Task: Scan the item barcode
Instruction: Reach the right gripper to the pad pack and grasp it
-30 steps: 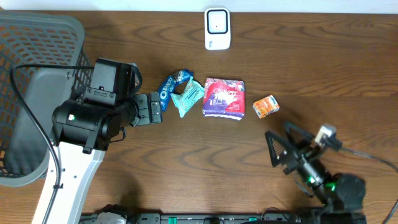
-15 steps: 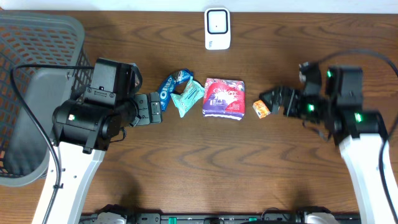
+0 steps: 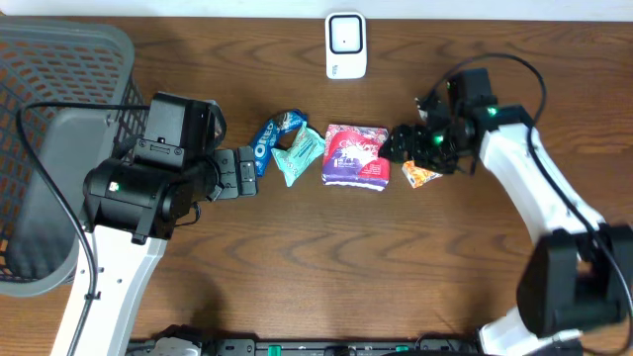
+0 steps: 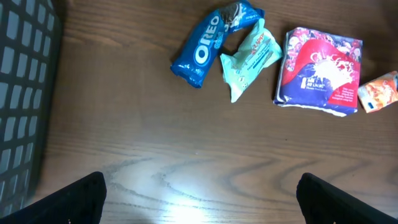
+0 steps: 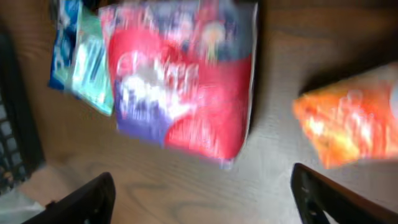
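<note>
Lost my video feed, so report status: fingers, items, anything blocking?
Left fingers open, empty, short of Oreo pack. Right fingers open over red pack and orange packet, nothing gripped. Scanner unobstructed.

A grey mesh basket is seen at the left edge of the wooden tabletop. Near the middle, a blue Oreo pack is laid touching a teal packet.

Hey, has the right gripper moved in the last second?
Yes. The right gripper has swung from the table's near right edge away and leftward, closer to the white scanner. It now sits over the orange packet beside the red pack.
</note>
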Tool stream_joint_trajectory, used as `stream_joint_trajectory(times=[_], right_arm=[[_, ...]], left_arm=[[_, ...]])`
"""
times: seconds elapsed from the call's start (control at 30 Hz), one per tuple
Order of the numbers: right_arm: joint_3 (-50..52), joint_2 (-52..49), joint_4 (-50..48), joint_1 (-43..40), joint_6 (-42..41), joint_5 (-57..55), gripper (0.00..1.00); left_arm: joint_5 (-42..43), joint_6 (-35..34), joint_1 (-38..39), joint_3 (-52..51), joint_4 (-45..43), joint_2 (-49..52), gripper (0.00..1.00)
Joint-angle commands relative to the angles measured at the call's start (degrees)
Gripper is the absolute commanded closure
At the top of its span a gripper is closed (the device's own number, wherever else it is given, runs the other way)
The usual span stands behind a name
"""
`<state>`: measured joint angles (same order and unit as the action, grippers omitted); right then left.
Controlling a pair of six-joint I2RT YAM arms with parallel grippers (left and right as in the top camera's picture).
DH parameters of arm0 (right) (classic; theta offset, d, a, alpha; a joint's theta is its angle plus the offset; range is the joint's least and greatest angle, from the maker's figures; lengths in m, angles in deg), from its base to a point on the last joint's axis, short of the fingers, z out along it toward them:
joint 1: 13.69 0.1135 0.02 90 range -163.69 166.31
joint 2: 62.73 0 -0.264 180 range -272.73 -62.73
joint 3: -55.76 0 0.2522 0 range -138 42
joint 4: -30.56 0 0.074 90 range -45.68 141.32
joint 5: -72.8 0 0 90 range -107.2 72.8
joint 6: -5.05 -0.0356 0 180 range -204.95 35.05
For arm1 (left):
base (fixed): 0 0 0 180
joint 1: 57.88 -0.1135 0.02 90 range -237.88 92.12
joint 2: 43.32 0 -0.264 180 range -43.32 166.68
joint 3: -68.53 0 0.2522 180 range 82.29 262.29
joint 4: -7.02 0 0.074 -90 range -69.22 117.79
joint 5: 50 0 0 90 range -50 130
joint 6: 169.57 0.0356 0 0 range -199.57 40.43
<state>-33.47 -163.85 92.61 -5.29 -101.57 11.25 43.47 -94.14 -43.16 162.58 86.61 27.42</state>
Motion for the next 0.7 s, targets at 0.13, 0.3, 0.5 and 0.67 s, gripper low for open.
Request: stream_joint_trajectory(times=[0.13,0.3,0.5,0.67], right_arm=[[-4.7,-8.5,-2.8,0.5,2.6,1.5,0.36],[-4.7,-14.0,-7.3,0.5,2.6,7.5,0.44],[-4.7,-18.6,-10.3,0.5,2.6,9.8,0.55],[-4.7,-20.0,-11.1,0.3,2.5,8.9,0.85]], left_arm=[[-0.7,0.3,-0.3,0.1,0.2,0.1,0.02],[-0.7,0.4,-0.3,0.1,0.2,0.1,0.02],[-0.7,0.3,-0.3,0.1,0.1,0.1,0.02],[-0.7,0.4,-0.3,0.1,0.2,0.1,0.02]])
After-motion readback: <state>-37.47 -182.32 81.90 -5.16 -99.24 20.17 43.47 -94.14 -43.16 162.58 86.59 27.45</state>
